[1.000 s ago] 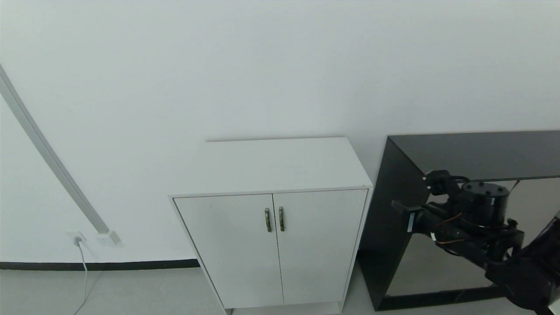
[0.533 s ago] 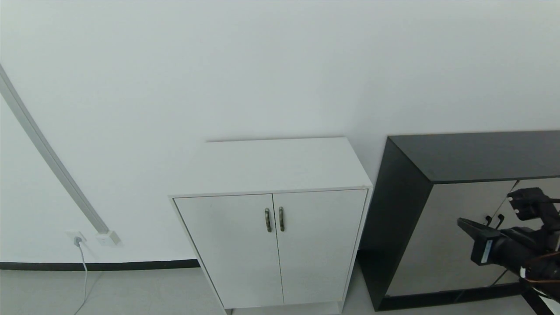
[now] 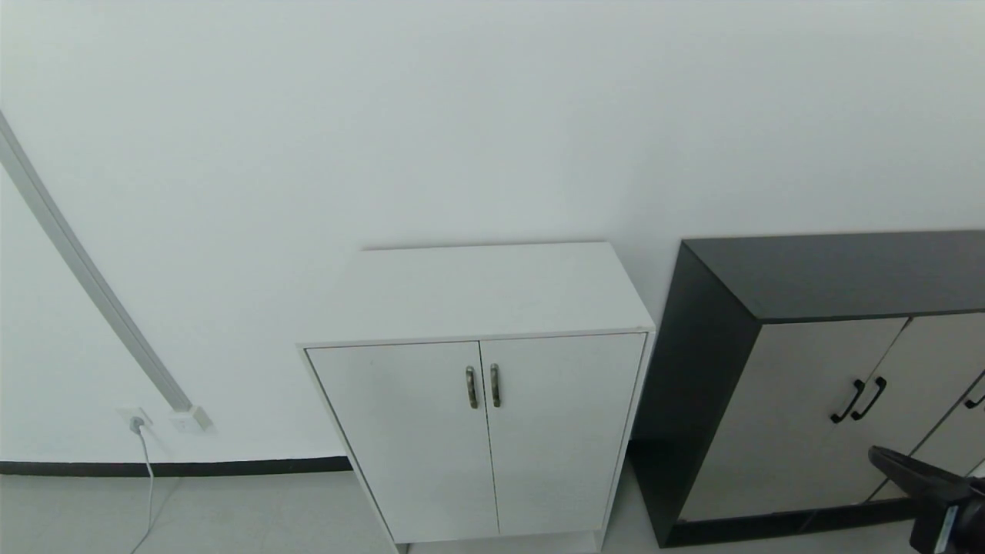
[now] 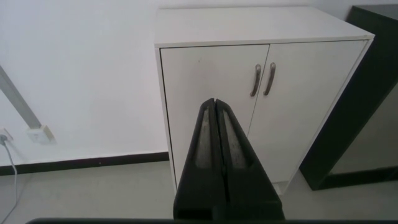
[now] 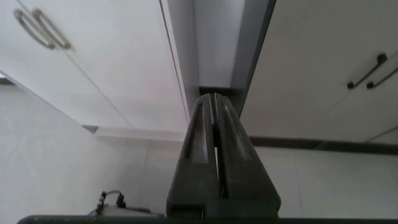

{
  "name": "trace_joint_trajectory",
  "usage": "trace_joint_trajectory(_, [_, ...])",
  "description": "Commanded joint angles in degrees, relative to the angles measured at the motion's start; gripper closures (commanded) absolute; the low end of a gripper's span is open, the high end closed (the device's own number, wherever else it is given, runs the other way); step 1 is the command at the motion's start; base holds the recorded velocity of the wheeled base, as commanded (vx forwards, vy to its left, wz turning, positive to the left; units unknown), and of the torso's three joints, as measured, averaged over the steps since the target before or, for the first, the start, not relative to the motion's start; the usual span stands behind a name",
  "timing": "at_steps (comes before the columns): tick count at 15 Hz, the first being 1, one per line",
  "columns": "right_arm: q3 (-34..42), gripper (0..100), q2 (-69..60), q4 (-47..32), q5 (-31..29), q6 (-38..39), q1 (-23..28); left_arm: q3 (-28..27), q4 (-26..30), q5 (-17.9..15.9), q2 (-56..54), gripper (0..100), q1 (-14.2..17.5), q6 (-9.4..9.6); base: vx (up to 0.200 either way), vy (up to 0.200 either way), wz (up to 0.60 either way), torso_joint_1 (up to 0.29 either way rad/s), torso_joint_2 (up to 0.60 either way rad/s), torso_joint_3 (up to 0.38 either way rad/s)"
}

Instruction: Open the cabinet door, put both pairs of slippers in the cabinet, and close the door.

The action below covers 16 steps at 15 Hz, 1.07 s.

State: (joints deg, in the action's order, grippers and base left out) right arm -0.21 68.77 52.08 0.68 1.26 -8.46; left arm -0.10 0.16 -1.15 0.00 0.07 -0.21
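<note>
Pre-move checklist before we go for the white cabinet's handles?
1. White cabinet doors shut: ok.
2. Handles unobstructed: ok.
3. Left claw empty: ok.
4. Left claw open for a handle grasp: not ok, it is shut.
5. Right claw empty: ok, also shut.
6. Slippers located: cannot tell.

A plain indoor room, more office or test space than lived-in home: a white wall (image 3: 385,115), a black skirting strip (image 3: 177,466) along a smooth grey floor (image 3: 231,515), a surface-mounted cable duct (image 3: 85,277) slanting down to a wall socket (image 3: 137,422) with a plugged-in cord (image 3: 150,477), and a white two-door cabinet (image 3: 477,308) beside a black sideboard (image 3: 692,369) with grey doors.
</note>
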Motion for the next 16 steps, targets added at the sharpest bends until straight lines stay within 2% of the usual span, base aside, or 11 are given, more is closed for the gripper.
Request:
trace_joint_trajectory(1, [0.21, 100, -16.91, -13.67, 0.11, 0.15, 0.02, 0.01, 0.02, -0.08, 0.00, 100, 0.01, 0.03, 0.000, 0.000, 0.00, 0.000, 0.00, 0.000])
trace_joint_trajectory(2, [0.21, 100, -19.90, -17.45, 0.20, 0.06, 0.02, 0.01, 0.02, 0.00, 0.09, 100, 0.01, -0.06, 0.000, 0.000, 0.00, 0.000, 0.00, 0.000])
trace_joint_trajectory(3, [0.12, 100, -26.32, -25.10, 0.28, -0.03, -0.07, 0.01, 0.02, 0.00, 0.00, 100, 0.01, -0.06, 0.000, 0.000, 0.00, 0.000, 0.00, 0.000])
trace_joint_trajectory(5, [-0.23, 100, -33.08, -32.48, 0.72, -0.03, -0.24, 0.01, 0.02, -0.08, 0.09, 100, 0.01, 0.03, 0.000, 0.000, 0.00, 0.000, 0.00, 0.000])
trace_joint_trajectory(10, [0.21, 100, -40.20, -43.99, 1.34, 0.06, -1.91, 0.01, 0.02, 0.00, 0.09, 100, 0.01, -0.06, 0.000, 0.000, 0.00, 0.000, 0.00, 0.000])
trace_joint_trajectory(13, [0.12, 100, -42.84, -50.14, 1.34, -0.03, -6.74, 0.01, 0.02, 0.00, 0.00, 100, 0.01, -0.06, 0.000, 0.000, 0.00, 0.000, 0.00, 0.000])
trace_joint_trajectory(14, [0.03, 100, -42.93, -50.58, 1.25, 0.15, -8.68, 0.01, 0.02, 0.00, 0.09, 100, 0.01, -0.06, 0.000, 0.000, 0.00, 0.000, 0.00, 0.000])
trace_joint_trajectory(16, [0.21, 100, -43.19, -51.55, -0.16, -0.11, -8.50, 0.01, 0.02, 0.00, 0.00, 100, 0.01, -0.06, 0.000, 0.000, 0.00, 0.000, 0.00, 0.000])
